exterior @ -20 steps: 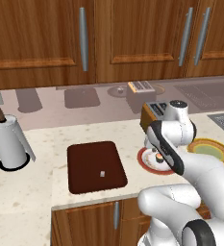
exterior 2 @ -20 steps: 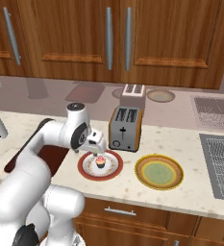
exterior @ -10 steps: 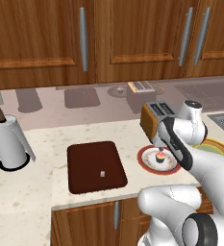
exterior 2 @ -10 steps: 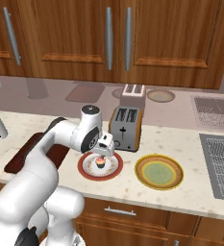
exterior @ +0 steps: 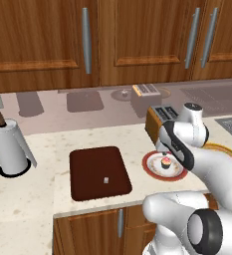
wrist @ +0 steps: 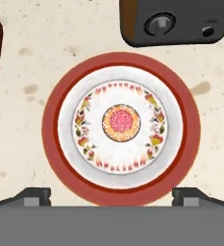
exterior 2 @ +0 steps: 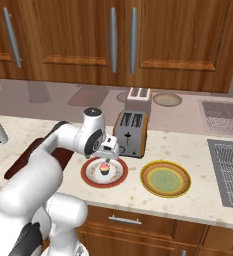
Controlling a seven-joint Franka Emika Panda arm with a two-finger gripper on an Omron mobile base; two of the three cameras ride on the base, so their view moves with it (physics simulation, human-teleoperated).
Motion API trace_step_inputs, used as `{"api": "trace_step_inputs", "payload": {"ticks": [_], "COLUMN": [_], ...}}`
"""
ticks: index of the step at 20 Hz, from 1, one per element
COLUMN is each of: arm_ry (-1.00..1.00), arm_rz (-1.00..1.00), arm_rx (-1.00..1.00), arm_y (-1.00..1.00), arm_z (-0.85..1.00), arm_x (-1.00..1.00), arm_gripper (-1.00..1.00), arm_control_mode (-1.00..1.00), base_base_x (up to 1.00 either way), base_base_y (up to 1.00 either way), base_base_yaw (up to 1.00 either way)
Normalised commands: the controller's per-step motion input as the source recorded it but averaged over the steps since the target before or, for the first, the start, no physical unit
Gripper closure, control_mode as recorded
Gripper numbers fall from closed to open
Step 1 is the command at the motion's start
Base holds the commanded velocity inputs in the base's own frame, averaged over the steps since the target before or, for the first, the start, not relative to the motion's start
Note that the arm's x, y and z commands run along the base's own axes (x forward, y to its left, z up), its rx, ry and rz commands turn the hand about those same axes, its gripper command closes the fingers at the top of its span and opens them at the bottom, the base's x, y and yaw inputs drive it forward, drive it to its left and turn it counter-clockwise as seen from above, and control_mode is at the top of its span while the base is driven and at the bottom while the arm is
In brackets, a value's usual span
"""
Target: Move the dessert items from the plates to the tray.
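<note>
Speckled cream counter (exterior 2: 198,150) under wooden cabinets is your work surface. Your gripper (exterior 2: 109,154) hangs above the cupcake (wrist: 121,123) with its fingers spread wide apart and holding nothing. That cupcake sits at the centre of the red-rimmed plate (wrist: 60,158). From the plate, the toaster (exterior 2: 130,134) stands at 12 o'clock, the yellow-green plate (exterior 2: 165,178) at 3 o'clock, and the dark tray (exterior: 99,172) at 9 o'clock, carrying the pale cube (exterior: 106,180).
</note>
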Motion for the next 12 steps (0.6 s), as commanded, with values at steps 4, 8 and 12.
{"api": "trace_step_inputs", "payload": {"ticks": [4, 8, 12], "arm_ry": [0.06, 0.02, 0.01], "arm_rz": [0.05, 0.04, 0.03], "arm_rx": [-0.04, -0.01, 0.00], "arm_y": [0.00, 0.00, -0.03], "arm_z": [-0.01, -0.01, -0.15], "arm_x": [0.32, 0.32, 0.13], "arm_gripper": [-1.00, -1.00, -1.00], "arm_control_mode": [-1.00, -1.00, -1.00], "base_base_x": [0.00, 0.00, 0.00], "base_base_y": [0.00, 0.00, 0.00], "base_base_yaw": [0.00, 0.00, 0.00]}}
